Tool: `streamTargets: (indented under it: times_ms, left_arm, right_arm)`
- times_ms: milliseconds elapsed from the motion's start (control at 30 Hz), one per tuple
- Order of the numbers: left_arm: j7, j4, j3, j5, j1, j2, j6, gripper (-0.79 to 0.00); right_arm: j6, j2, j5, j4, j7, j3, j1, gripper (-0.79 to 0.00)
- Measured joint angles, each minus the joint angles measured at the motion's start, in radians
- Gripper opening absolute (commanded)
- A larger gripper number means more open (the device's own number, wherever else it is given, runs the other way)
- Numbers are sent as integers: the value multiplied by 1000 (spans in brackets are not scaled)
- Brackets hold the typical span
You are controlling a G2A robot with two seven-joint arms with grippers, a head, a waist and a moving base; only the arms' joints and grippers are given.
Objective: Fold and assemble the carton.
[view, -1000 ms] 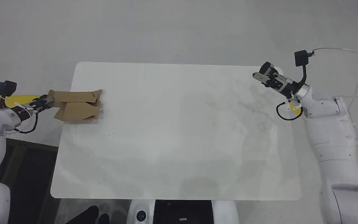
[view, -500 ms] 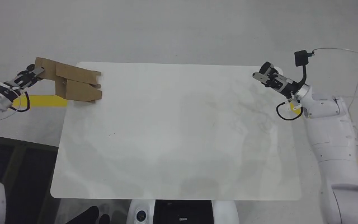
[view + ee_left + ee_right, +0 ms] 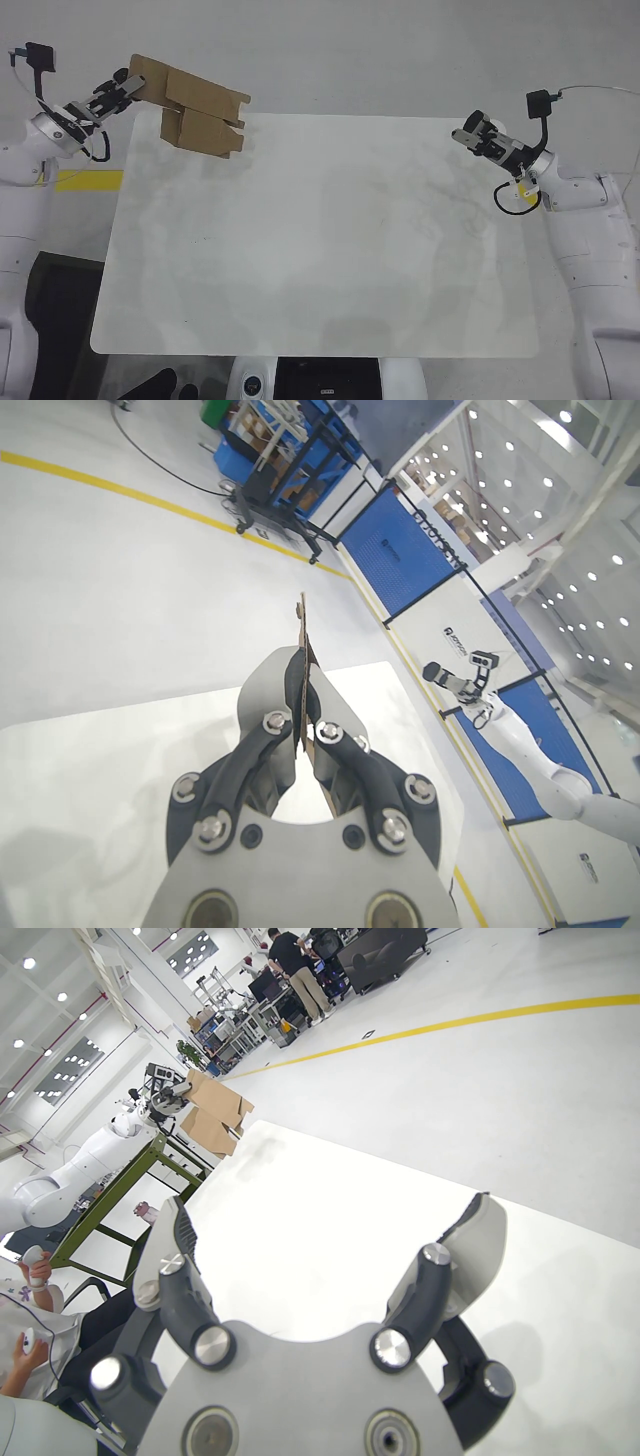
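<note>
A flat, unfolded brown carton (image 3: 192,112) hangs in the air over the table's far left corner, held at one end by my left gripper (image 3: 128,88), which is shut on its edge. In the left wrist view the cardboard (image 3: 303,635) shows edge-on, pinched between the two pads. The right wrist view shows the carton (image 3: 216,1114) far off beside the left arm. My right gripper (image 3: 467,134) stays above the table's far right edge, open with nothing between its fingers (image 3: 480,1223).
The white table (image 3: 320,250) spreads between the two arms with a bare top. Yellow floor tape (image 3: 88,180) runs off its left side. A person holding controllers (image 3: 30,1273) sits beyond the table's near side in the right wrist view.
My left gripper has lifted the carton from the table's left edge and carried it up and towards the far left corner. The right arm has stayed where it was.
</note>
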Motion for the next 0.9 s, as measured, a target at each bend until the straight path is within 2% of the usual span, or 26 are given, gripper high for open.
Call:
streamTargets:
  times_ms: [267, 667, 900]
  left_arm:
    - [-11, -121, 88, -33, -5, -38, 0, -785]
    - [-135, -151, 214, -124, -47, -93, -54, -785]
    - [-233, -164, 257, -187, -61, -113, -88, -785]
  right_arm:
    - [0, 0, 0, 0, 0, 0, 0, 0]
    - [0, 0, 0, 0, 0, 0, 0, 0]
    - [0, 0, 0, 0, 0, 0, 0, 0]
